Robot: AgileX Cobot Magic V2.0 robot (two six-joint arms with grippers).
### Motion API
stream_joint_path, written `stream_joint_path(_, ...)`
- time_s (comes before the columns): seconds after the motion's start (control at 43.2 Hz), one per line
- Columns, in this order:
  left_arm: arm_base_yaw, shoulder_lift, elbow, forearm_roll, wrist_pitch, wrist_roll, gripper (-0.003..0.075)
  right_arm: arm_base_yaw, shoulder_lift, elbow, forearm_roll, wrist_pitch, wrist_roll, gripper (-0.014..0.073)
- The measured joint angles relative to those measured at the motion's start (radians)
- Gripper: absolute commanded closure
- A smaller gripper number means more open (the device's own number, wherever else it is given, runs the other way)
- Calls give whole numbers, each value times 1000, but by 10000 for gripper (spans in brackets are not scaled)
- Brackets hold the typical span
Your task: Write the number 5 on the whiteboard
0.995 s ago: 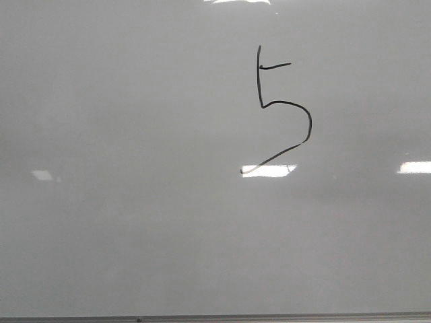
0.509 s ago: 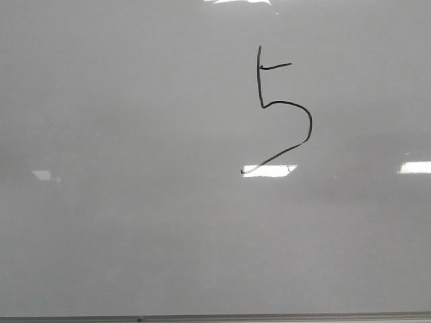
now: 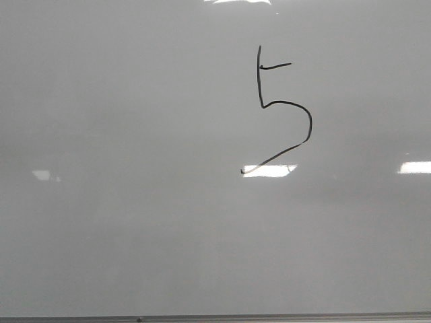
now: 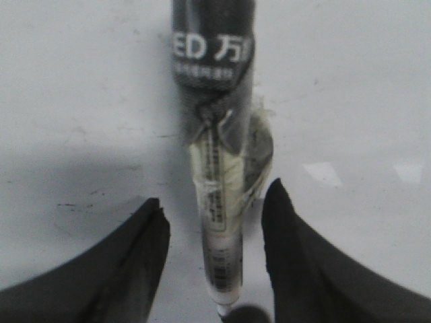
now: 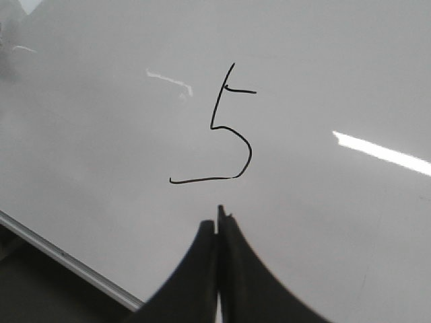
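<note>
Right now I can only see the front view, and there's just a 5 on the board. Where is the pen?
Observer: The left wrist view shows the marker between the fingers of the left tool, with tape wrapped round its middle.
Operator: Is the tool squeezing it?
Observer: It looks not. The fingers stand apart, with a gap on each side of the marker.
Operator: What about the other arm?
Observer: The right tool is shut and empty, with the number 5 on the whiteboard in front of it.
</note>
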Motion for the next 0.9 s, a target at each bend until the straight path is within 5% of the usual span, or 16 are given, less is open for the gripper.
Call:
stream_joint_path(0.139, 0, -19, 0, 0, 22, 0, 171, 0, 0, 0, 0, 0, 0, 653)
stream_joint_path(0.44, 0, -239, 0, 20, 181, 2, 202, 0, 0, 0, 0, -2, 2, 653)
stream_joint_path(0.671, 0, -513, 6, 28, 299, 2, 402, 0, 0, 0, 0, -2, 2, 653)
stream_joint_path(0.902, 0, -761, 6, 30, 413, 2, 724, 0, 0, 0, 0, -2, 2, 653)
